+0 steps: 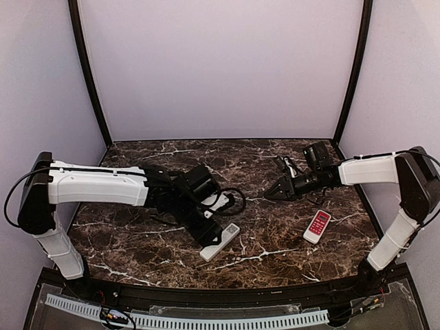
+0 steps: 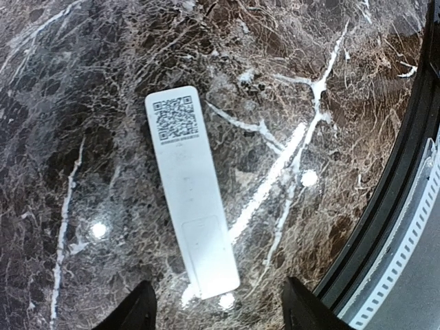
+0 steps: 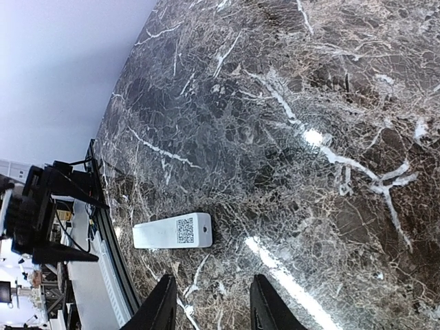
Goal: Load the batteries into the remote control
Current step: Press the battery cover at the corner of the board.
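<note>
Remote control (image 1: 221,242) lay label-up on the worktop (image 1: 275,237), both ends in view beneath my left hand (image 2: 216,313), whose open fingers straddled it without touching. My right hand (image 3: 210,306) hovered part-open, seemingly empty. A red-and-white remote (image 1: 317,226) lay well apart.

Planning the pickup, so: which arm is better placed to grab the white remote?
Left. The left gripper hangs open right over the end of the remote control; the right gripper is off across the table.
</note>
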Available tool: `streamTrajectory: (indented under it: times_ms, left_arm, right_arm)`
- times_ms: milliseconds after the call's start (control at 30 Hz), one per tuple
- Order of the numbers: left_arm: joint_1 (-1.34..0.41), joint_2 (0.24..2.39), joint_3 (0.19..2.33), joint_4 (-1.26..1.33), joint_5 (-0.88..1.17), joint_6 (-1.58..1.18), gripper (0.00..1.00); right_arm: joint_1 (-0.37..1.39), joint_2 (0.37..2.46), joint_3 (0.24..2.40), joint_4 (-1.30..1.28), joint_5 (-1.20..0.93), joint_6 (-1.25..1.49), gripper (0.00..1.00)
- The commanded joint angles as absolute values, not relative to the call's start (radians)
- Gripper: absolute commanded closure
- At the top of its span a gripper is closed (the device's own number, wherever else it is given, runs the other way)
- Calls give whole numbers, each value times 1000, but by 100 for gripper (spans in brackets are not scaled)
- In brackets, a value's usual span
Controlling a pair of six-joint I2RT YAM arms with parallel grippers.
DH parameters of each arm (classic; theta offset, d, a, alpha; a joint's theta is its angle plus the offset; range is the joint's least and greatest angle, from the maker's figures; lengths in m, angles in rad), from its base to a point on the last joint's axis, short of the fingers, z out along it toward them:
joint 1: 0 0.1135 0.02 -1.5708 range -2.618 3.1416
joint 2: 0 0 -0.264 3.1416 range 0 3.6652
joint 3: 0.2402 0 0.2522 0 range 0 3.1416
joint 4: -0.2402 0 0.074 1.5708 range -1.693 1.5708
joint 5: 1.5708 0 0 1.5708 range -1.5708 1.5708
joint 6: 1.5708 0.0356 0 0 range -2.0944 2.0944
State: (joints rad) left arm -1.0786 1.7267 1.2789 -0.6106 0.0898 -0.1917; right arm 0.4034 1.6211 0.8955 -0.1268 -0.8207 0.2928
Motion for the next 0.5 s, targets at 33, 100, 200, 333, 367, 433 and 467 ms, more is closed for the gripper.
streamTrajectory:
  times_ms: [33,100,200,333,367,433,467]
  left_arm:
    - [-1024,1660,1160,-580,164,-230,47]
    - [-1011,1654,1127,-560,190,-242,52]
    - [-1000,1654,1094,-526,216,-256,57]
    - [-993,1667,1070,-508,235,-262,63]
    - [-991,1669,1068,-506,237,-262,65]
    - [-990,1672,1062,-496,246,-262,67]
    - [-987,1676,1062,-491,247,-262,69]
  right_arm:
    - [456,1658,933,-99,-868,290,66]
    - [491,1677,947,-98,-870,295,67]
    - [537,1707,965,-94,-858,302,68]
    - [572,1750,978,-92,-843,305,68]
    - [578,1764,984,-92,-842,304,68]
    - [587,1786,995,-93,-842,305,68]
    - [591,1796,1001,-95,-843,303,67]
